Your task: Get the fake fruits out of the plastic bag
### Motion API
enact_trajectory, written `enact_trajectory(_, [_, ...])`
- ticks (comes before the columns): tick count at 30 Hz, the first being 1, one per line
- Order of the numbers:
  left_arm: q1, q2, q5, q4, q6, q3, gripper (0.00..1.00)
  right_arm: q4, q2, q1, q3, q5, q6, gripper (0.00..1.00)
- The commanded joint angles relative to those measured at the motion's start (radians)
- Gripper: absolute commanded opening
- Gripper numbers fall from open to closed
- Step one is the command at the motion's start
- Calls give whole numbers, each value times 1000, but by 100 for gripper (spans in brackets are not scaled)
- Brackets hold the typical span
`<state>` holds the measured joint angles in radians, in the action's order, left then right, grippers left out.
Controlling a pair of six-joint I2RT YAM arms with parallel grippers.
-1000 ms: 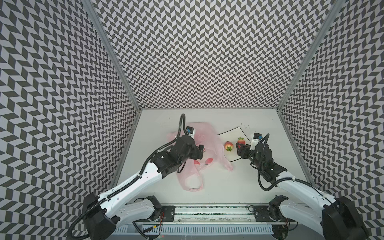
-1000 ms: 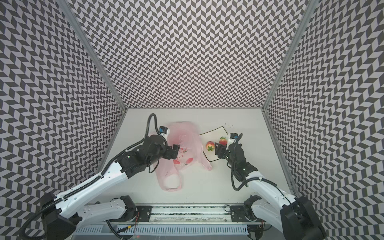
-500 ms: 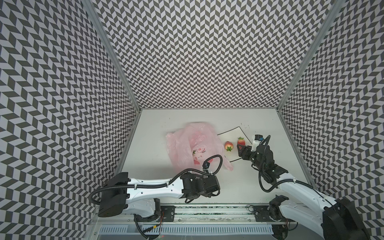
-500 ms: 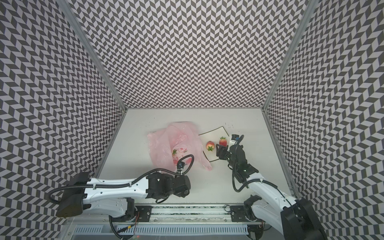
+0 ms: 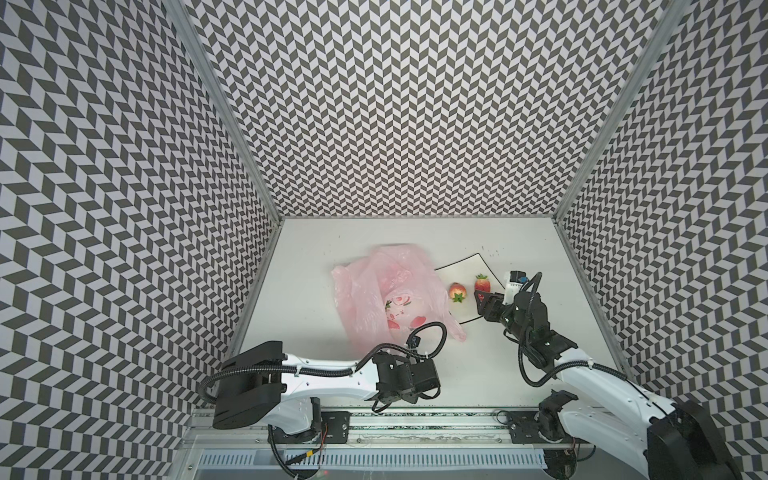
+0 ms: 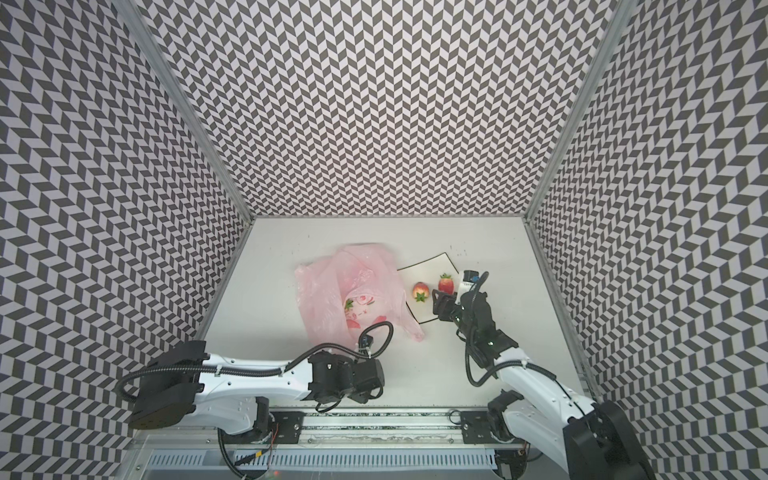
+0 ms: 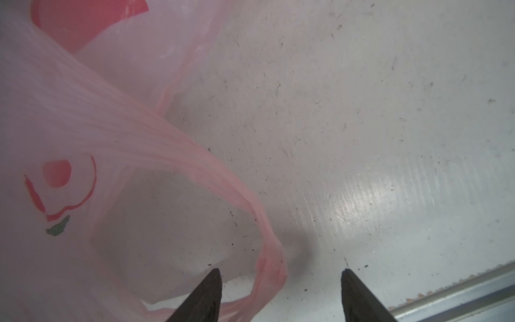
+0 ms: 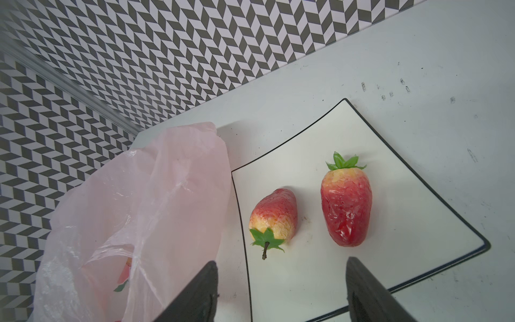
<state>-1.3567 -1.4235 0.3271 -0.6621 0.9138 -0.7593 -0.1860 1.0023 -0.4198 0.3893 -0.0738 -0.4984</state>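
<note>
The left end effector point(image 7: 280, 295) sits low over the desk point(image 5: 316, 316) near the front rail, and in the left wrist view its two dark fingertips point(image 7: 207, 292) stand apart with nothing clamped between them — a stretched loop handle of the plastic bag point(image 7: 83, 139) curls into the gap without being pinched. In both top views the bag point(image 5: 382, 291) lies just beyond this end effector point(image 5: 405, 380), crumpled on the desk, pale pink with red fruit prints; a green leafy bit and a reddish shape show through its film, though I cannot tell print from fruit there.

Beside the bag, toward the right, is a square white plate point(image 8: 390, 264) with a black rim, the bag's edge touching its near side. Two fake fruits lie on it, apart from each other: a strawberry with yellowish shoulder point(image 8: 274, 217) and a redder strawberry point(image 8: 345, 206).

The right end effector point(image 8: 281, 292) hovers just in front of these two — fingers spread, holding nothing, over the plate's edge point(image 5: 482, 305).
</note>
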Motion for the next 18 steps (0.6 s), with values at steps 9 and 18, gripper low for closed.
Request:
enact_trajectory(9, [52,-94,50,89,-54,17,44,-23,-25,7,-12,6,-8,70])
enact_trajectory(18, [51,64,184,72,-4,15,10,-17,-13,7,-10,10,-5,70])
